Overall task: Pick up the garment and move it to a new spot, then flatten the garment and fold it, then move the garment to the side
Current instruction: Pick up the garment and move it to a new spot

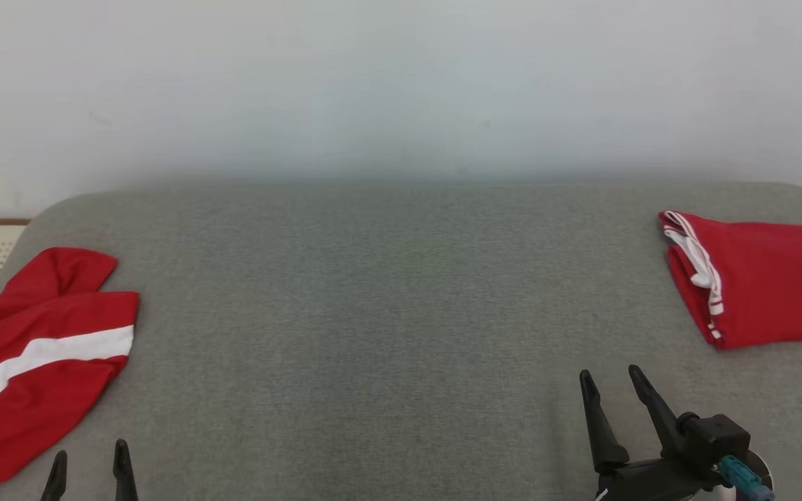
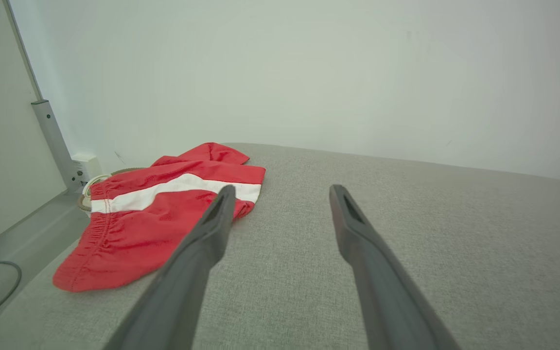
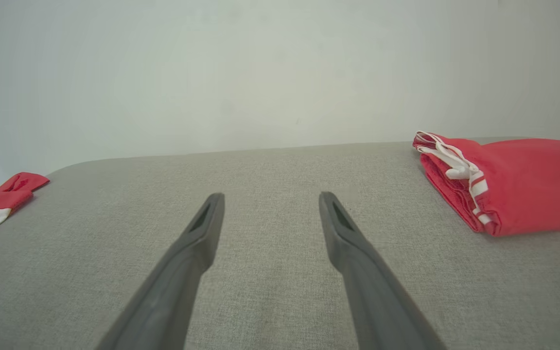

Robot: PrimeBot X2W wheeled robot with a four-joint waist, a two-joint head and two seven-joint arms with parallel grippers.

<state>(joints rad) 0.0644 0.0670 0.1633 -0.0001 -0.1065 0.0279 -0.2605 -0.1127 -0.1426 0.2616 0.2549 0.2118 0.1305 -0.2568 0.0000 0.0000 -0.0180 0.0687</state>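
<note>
The garment lies at the far right of the grey cloth-covered desk, close to its right edge. It is folded into a thick, neat packet. The side with the white-and-red striped trim faces the middle of the desk. No lettering is visible on the top layer.

The right jaws are wide open and hold nothing. They are over the front of the desk, near the packet but clearly apart from it. The left jaws are also wide open and empty, at the front left, just beside a pair of red shorts with a white stripe, which lie unfolded and partly over the left edge.

I judge the garment to be light, thin and very soft, probably a smooth sports fabric. Such layers slide easily on each other. It is not fragile, but the fold is: if only the top layer is pinched, I expect the packet to open and hang loose. The better place to hold seems to be the trimmed side, where the stitched border is thicker and gives some grip. All layers should be taken together, low against the desk. Two holds at two corners look safer than one.
</note>
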